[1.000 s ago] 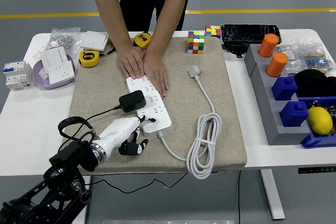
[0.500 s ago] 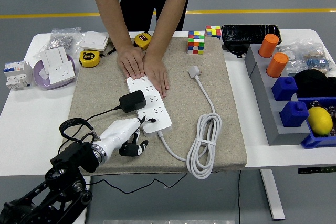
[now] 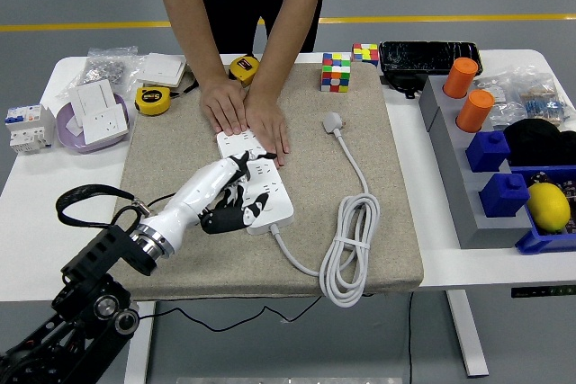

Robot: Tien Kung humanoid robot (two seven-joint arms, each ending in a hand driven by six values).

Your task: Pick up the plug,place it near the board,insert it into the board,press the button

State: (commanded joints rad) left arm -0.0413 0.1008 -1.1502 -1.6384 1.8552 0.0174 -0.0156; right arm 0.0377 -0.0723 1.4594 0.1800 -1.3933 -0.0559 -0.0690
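A white power strip point(image 3: 275, 200) lies slantwise on the beige mat point(image 3: 180, 146). My left hand point(image 3: 225, 195) rises over the strip's middle, right where the black plug adapter sat, and hides it completely. Only the adapter's thin black cable point(image 3: 162, 198) shows, trailing left from under the hand. A person at the far side presses both hands point(image 3: 245, 114) flat on the strip's far end. My right arm is out of sight.
The strip's own white plug point(image 3: 334, 121) and coiled cable point(image 3: 349, 254) lie on the mat's right half. Tape measures point(image 3: 154, 100), a purple bowl with sockets point(image 3: 94, 123) and a breaker point(image 3: 25, 126) sit left. Puzzle cubes point(image 3: 337, 71) stand behind, grey and blue bins point(image 3: 486, 159) right.
My left hand has moved up and forward from the strip's cable end to above its middle, covering the black adapter that was in plain view. The person's hands stayed put.
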